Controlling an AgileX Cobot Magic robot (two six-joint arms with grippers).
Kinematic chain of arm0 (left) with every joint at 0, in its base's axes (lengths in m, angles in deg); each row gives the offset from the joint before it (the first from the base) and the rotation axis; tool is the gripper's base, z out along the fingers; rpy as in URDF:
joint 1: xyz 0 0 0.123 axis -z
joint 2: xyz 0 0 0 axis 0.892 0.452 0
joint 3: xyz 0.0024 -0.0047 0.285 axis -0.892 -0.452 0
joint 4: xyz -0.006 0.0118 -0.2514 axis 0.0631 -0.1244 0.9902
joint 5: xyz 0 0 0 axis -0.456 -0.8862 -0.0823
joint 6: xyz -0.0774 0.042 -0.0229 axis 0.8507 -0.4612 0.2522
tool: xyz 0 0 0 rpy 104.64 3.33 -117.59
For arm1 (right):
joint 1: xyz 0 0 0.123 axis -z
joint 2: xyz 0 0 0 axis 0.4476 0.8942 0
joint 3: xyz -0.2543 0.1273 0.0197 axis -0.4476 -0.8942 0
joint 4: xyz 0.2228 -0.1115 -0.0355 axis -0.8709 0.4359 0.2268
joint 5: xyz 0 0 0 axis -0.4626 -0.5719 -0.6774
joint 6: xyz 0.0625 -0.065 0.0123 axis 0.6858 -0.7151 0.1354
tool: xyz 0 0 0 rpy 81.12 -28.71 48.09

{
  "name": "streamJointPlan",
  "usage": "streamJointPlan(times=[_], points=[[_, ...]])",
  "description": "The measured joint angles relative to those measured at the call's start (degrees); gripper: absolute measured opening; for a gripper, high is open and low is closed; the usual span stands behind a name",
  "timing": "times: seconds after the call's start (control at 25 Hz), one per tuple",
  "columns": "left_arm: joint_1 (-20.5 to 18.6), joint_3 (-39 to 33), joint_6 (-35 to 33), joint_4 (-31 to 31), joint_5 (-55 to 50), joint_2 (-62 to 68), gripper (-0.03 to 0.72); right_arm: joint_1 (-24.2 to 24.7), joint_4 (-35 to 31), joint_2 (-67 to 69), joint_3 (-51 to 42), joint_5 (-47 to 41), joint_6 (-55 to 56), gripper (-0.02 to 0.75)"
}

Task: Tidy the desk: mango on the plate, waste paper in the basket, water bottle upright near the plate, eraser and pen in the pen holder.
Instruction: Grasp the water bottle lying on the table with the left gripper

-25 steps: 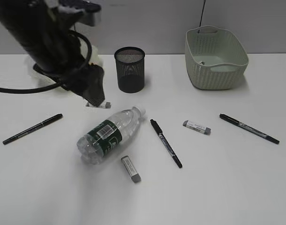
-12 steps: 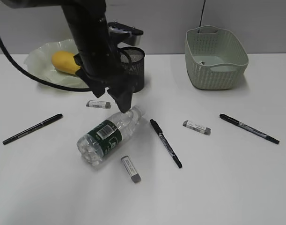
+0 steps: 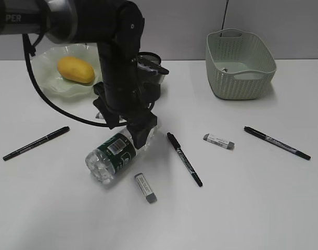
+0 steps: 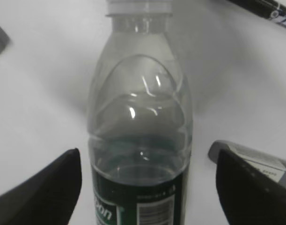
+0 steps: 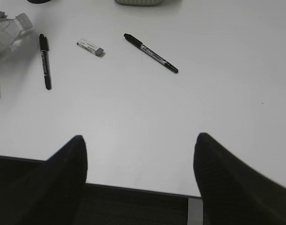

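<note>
- The mango (image 3: 75, 70) already lies on the plate (image 3: 44, 78), at ten o'clock of the desk (image 3: 242, 208).
- The water bottle (image 3: 113, 156) lies on its side near centre, cap toward one o'clock.
- The left gripper (image 3: 140, 136) straddles its clear shoulder, jaws wide, not gripping.
- The bottle looks empty, probably light, slick and crushable; grip the firmer shoulder.
- The right gripper (image 5: 140, 164) hovers spread wide at the desk's six o'clock edge, empty.

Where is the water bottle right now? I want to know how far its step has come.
In the exterior view the water bottle lies on its side left of centre, beneath the open left gripper, between two erasers.
</note>
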Motion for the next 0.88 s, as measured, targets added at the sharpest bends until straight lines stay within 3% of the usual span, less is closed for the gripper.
streamJointPlan(times=[0.52,0.68,0.8,0.88], points=[[0.31,0.04,1.88,-2.47,2.38,4.50,0.673,0.00,0.00,0.00,0.00,0.00,0.00,0.559],[0.31,0.36,3.13,-3.81,3.05,5.04,0.606,0.00,0.00,0.00,0.00,0.00,0.00,0.559],[0.34,1.51,3.28,-3.81,3.10,5.04,0.506,0.00,0.00,0.00,0.00,0.00,0.00,0.559],[0.34,2.56,3.28,-3.46,2.59,5.10,0.490,0.00,0.00,0.00,0.00,0.00,0.00,0.559]])
